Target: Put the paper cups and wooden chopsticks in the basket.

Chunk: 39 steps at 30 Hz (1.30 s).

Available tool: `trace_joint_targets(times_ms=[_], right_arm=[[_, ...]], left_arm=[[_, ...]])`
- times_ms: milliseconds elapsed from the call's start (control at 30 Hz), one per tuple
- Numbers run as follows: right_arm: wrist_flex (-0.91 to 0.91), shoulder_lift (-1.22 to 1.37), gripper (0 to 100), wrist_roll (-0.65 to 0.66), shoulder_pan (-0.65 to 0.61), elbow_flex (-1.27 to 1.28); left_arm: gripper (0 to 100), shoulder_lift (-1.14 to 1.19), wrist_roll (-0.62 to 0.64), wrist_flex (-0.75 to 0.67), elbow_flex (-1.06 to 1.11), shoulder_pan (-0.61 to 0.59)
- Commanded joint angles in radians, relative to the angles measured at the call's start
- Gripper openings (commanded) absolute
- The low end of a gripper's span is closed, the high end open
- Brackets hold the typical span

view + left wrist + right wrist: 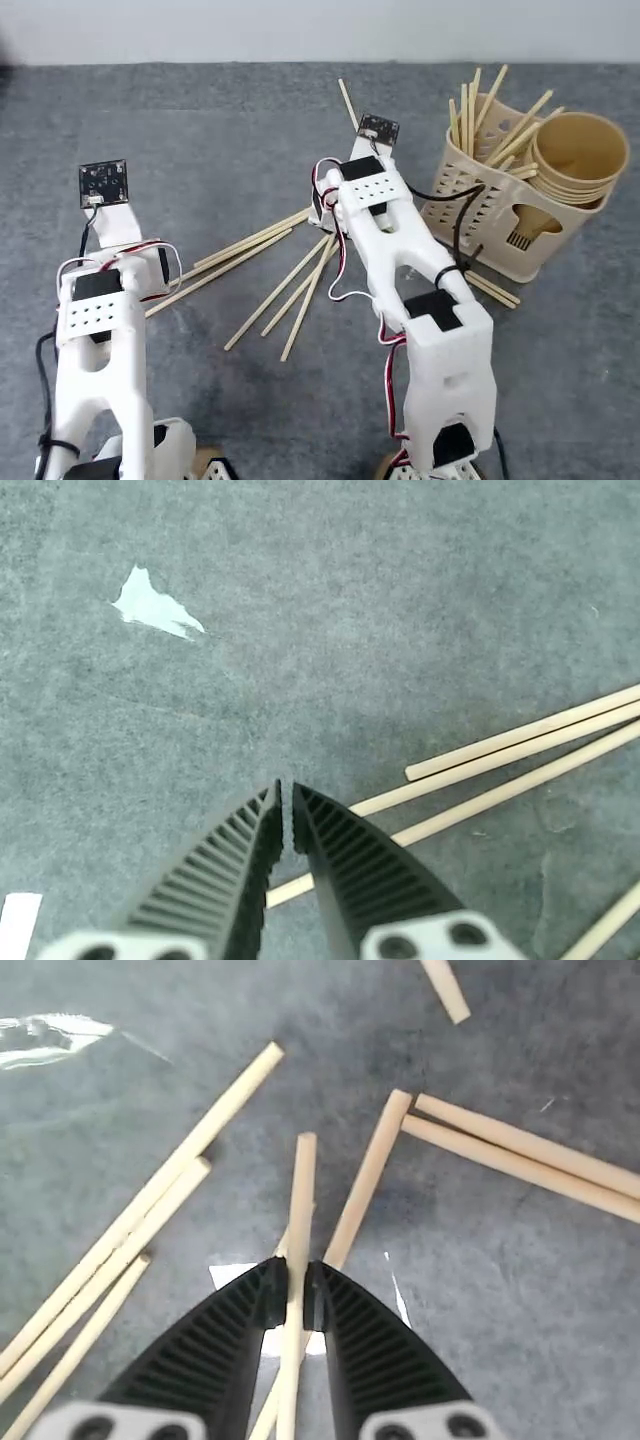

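The right pincer (295, 1285) grips one wooden chopstick (303, 1185), which juts past its tips over the table (520, 1290). The left pincer (285, 805) is clenched on nothing, with loose chopsticks (520, 742) lying just beside it.

No text is legible; the basket (572, 236) bears a bulb-shaped cutout.

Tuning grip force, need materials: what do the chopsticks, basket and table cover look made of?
The chopsticks look like bare pale wood: matte tan, blunt cut ends. The basket is probably moulded plastic: smooth beige, even slots, a shaped cut-out. The table cover seems to be grey plastic sheeting: smooth, mottled, shiny in places.
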Motion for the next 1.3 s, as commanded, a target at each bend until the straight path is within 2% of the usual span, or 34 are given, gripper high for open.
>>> trace_joint_targets(times_ms=[0, 200, 567, 967, 1133, 1267], right_arm=[[0.03, -0.013, 1.0, -0.011, 0.024, -0.054], [0.084, -0.013, 8.1, -0.005, 0.044, -0.052], [0.016, 0.035, 8.1, 0.023, 0.041, -0.063], [0.048, 0.108, 8.8, 0.055, 0.045, -0.106], [0.068, 0.107, 14.7, 0.072, 0.042, -0.107], [0.068, 0.107, 14.7, 0.074, 0.041, -0.107]], left_arm=[[2, -0.041, 0.011, -0.018, -0.005, -0.008], [2, -0.041, 0.011, -0.018, -0.005, -0.008], [2, -0.041, 0.011, -0.018, -0.005, -0.008], [2, -0.041, 0.011, -0.018, -0.005, -0.008], [2, -0.041, 0.011, -0.018, -0.005, -0.009], [2, -0.041, 0.011, -0.018, -0.005, -0.009]])
